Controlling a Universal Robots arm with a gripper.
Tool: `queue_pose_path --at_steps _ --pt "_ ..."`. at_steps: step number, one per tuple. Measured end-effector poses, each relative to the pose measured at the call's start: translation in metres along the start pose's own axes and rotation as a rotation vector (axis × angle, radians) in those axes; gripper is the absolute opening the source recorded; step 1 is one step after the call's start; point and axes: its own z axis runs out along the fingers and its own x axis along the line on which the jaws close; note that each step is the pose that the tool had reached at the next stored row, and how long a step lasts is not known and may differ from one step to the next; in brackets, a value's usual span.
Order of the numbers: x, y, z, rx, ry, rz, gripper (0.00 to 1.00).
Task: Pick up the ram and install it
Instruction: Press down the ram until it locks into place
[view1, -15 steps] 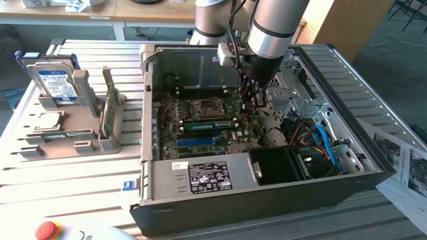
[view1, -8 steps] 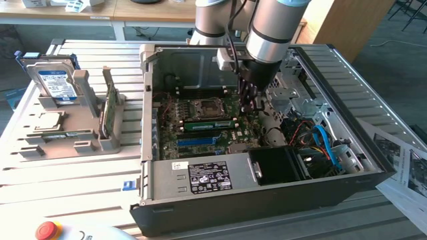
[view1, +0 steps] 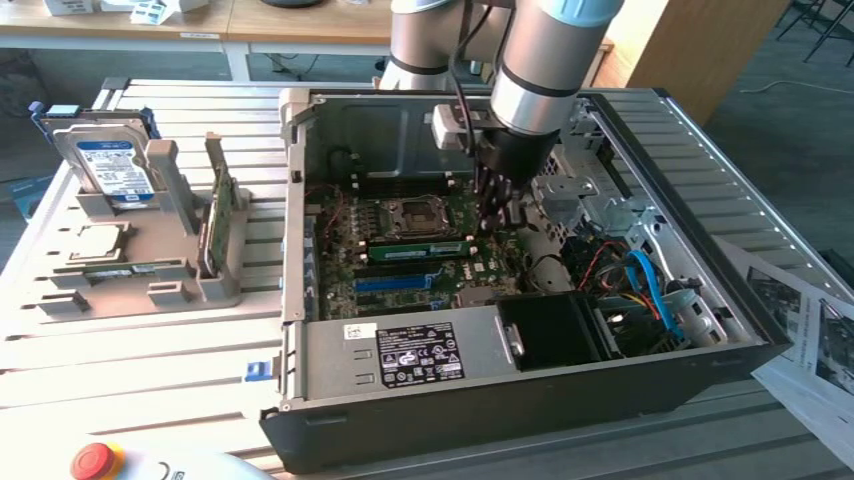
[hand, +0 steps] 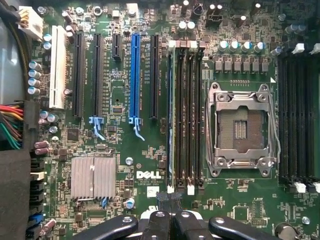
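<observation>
Hovering inside the open PC case (view1: 534, 395), the claw (view1: 494, 215) is seen low over the motherboard, pointed down. Its fingers are pressed together and nothing is seen clamped between them. In the wrist view the claw (hand: 170, 212) is lined up with one end of the bank of memory slots.

The ram (view1: 416, 250) is found lying along a slot on the motherboard, just beside the empty CPU socket (view1: 404, 215). In the wrist view the ram (hand: 172, 115) is seated in the outermost slot of the four-slot bank, on the side towards the blue expansion slot (hand: 134, 80); the CPU socket (hand: 242, 127) is on the other side of the bank with its frame shut and no chip in it. Whether the claw tips are touching the ram cannot be told. A finned heatsink (hand: 92, 177) is seen near the DELL marking.

On the worktop (view1: 134, 350), at the exterior view's left of the case, a grey holder (view1: 174, 270) is placed. Held in it: a hard drive (view1: 110, 165) upright, a square processor chip (view1: 94, 240) flat, and a second green stick (view1: 214, 215) on edge. A red stop button (view1: 94, 460) is seen at the near edge.
</observation>
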Motion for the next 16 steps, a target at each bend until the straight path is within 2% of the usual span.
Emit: queue_pose_path --at_steps 4,16 --pt "0.0001 -0.0001 0.0033 0.0 0.0 0.0 0.11" --pt "-0.0023 0.0006 0.0041 0.0 0.0013 0.0 0.11"
